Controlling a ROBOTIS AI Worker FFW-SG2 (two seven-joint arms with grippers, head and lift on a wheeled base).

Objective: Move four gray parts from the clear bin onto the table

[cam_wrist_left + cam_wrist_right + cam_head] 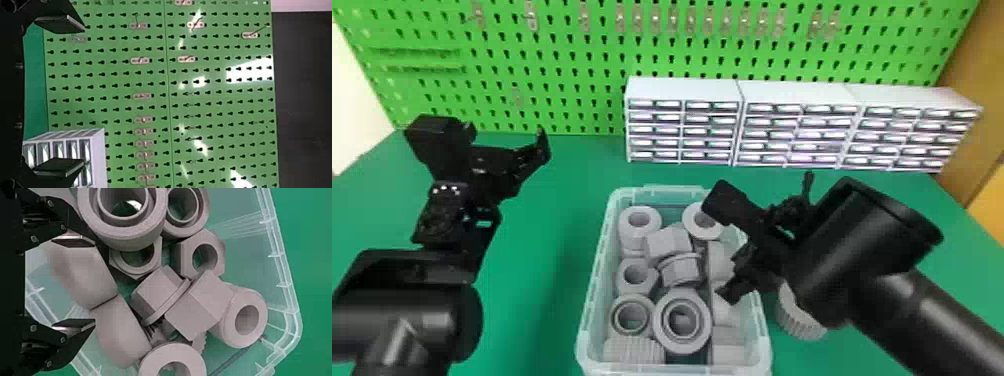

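Right claw [724, 250], released, is held above the right side of the clear bin [591, 312] of gray parts [668, 243].

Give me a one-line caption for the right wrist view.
Right tool, open above jumbled gray parts in the clear bin.

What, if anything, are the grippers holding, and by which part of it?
Nothing is held: the left gripper is open and empty, and the right gripper is open over the clear bin, clamped on no part.
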